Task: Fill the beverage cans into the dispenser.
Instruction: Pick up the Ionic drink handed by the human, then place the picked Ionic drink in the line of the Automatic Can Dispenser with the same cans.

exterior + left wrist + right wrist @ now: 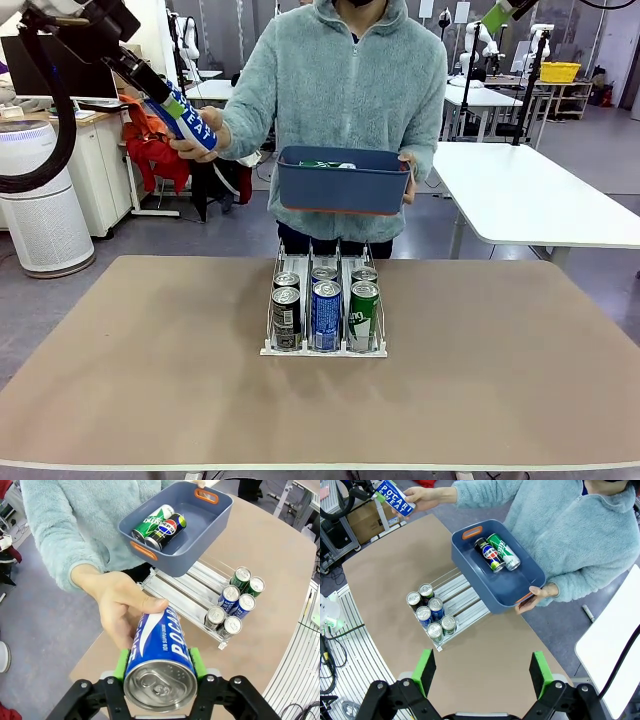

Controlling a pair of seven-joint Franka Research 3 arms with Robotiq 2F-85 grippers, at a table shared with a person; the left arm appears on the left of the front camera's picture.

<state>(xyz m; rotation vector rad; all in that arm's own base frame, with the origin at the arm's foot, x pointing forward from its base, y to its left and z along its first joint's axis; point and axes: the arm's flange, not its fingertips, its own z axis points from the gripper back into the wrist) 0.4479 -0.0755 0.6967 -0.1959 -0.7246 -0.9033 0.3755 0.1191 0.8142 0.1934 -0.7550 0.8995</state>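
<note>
Left hand: closed on the slim blue-and-white aluminium drink can, with a green pad pressed to each side just below the silver top.
Person's hand: wrapped round the lower body of the same can (so two of us hold it, and I judge the handover unfinished).
Where the can is: up in the air, past the far edge of the brown desk, toward my left.
Long axis: it runs along my fingers, top toward my wrist and foot toward the person, slanted rather than upright.
Dispenser: a low white rack of three wire-railed lanes in the middle of the desk, lower than the can and to my right.
Already in: six cans, two per lane, bunched at the end nearest me.
Open room: the bare stretch of lanes at the person's end.
Edge to mind: the dark blue rectangular plastic tub, held by the person's other hand above that far end, with a green can and a black Pepsi can lying in it.
Right hand: fingers spread wide, holding nothing, high over the desk and farther from the can.
Coming move: I would stand the can upright first.
</note>
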